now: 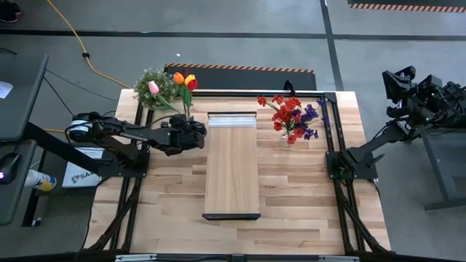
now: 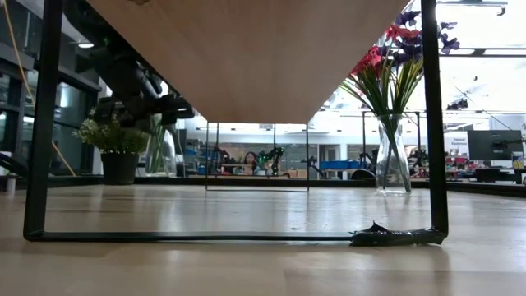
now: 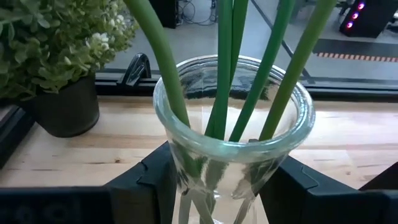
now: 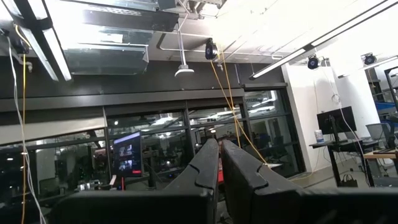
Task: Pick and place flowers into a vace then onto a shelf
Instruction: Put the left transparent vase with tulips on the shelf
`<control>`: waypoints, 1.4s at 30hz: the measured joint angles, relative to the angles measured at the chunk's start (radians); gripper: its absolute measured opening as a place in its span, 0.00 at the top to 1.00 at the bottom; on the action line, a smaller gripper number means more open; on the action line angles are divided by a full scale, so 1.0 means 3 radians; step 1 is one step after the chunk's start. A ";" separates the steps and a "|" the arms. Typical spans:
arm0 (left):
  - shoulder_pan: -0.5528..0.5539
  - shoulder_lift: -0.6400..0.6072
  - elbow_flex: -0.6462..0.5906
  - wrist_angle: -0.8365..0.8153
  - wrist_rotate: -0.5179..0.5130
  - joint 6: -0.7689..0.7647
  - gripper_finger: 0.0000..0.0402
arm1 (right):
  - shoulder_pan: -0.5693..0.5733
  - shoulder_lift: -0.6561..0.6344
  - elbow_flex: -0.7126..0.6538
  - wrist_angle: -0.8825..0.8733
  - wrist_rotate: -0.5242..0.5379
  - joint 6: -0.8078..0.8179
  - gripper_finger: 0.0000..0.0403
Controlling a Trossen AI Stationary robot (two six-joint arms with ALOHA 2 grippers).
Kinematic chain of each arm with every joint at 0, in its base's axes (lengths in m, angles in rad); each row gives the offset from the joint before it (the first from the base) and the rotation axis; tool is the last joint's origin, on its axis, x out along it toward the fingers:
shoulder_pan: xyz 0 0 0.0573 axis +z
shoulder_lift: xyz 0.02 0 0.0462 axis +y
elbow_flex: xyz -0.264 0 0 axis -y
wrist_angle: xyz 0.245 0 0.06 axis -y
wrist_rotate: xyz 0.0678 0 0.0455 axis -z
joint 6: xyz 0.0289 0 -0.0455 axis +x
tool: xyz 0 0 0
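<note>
Left gripper: the left gripper [image 1: 195, 135] is at about 10 o'clock on the table, just beside the far end of the shelf. In the left wrist view its two dark fingers [image 3: 146, 180] stand on both sides of a clear glass vase [image 3: 233, 146] and press its wall, so it is grasping the vase.
Tulips: the tulips [image 1: 183, 79], orange, yellow, red and one pink, already stand in this vase. Their green stems [image 3: 225, 65] lean against the rim.
Second vase: a glass vase [image 2: 392, 156] with the red and purple sprays [image 1: 293, 116] stands at about 2 o'clock, beside the shelf and not on it.
Shelf: the light-wood shelf [image 1: 231, 167] lies in the middle of the table, raised on a black frame [image 2: 45, 123]. Its top is bare.
Right gripper: the right gripper [image 4: 219, 168] is parked beyond the table's right edge at about 3 o'clock, with its fingers clenched on nothing.
Step in hand, my judgement: to lift the tulip vase and carry it onto the shelf.
How to do it well: keep the vase upright, because the tall stems make it top-heavy. Raise it clearly above the plank's edge before moving toward 3 o'clock. Move away from the potted plant [image 1: 153, 86] just beside it. Set it down gently before releasing.
Writing: a white label [image 1: 79, 175] under the left arm shows letters like "SA". The rest I cannot read.
</note>
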State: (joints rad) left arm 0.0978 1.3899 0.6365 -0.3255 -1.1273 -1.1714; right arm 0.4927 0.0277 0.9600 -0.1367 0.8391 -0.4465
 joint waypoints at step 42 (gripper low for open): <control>0.0000 -0.0812 0.0770 -0.0562 0.0209 0.1126 0.48 | 0.0000 0.0000 0.0001 0.0000 -0.0025 0.0000 0.97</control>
State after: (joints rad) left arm 0.0978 1.1461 0.8676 -0.4941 -1.0645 -0.8337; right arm 0.4927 0.0277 0.9604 -0.1368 0.8314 -0.4465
